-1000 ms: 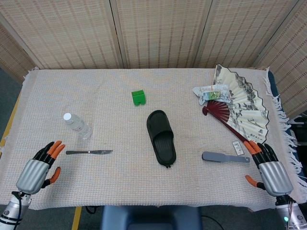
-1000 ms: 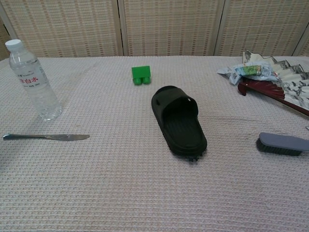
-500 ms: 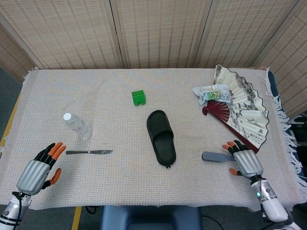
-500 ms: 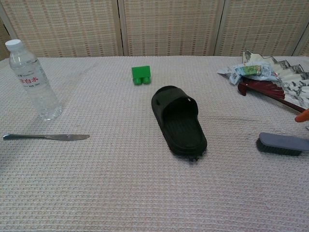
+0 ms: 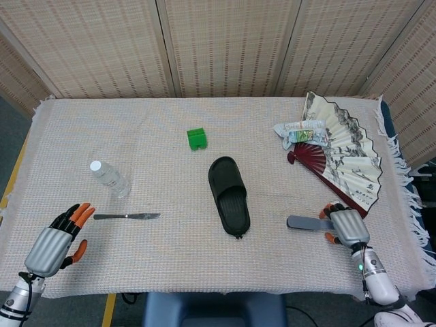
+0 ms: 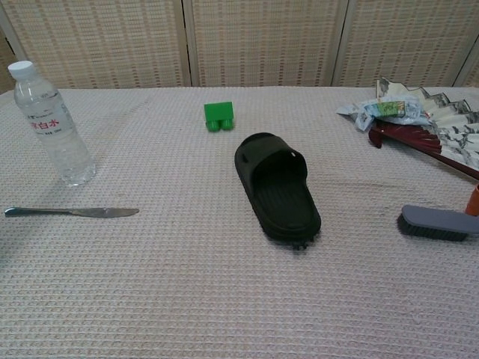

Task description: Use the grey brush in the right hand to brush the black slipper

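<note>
i see a table (image 5: 170, 266) covered in a pale woven cloth. my right hand (image 5: 346, 225) sits over the handle end of the grey brush (image 5: 308, 223), which lies flat on the cloth near the right edge. its fingers curl down around the handle, but i cannot tell whether they actually grip it. in the chest view only an orange fingertip (image 6: 473, 199) shows beside the brush (image 6: 436, 221).

the black slipper (image 5: 229, 195) lies in the middle of the table, well apart from the brush, sole down, its heel end toward me.

my left hand (image 5: 54, 239) hovers above the near left corner, fingers spread, holding nothing. near it lie a knife (image 5: 127, 216) and a water bottle (image 5: 109, 177). a green block (image 5: 197, 137) sits beyond the slipper, and an open folding fan (image 5: 344, 153) lies at the far right.
</note>
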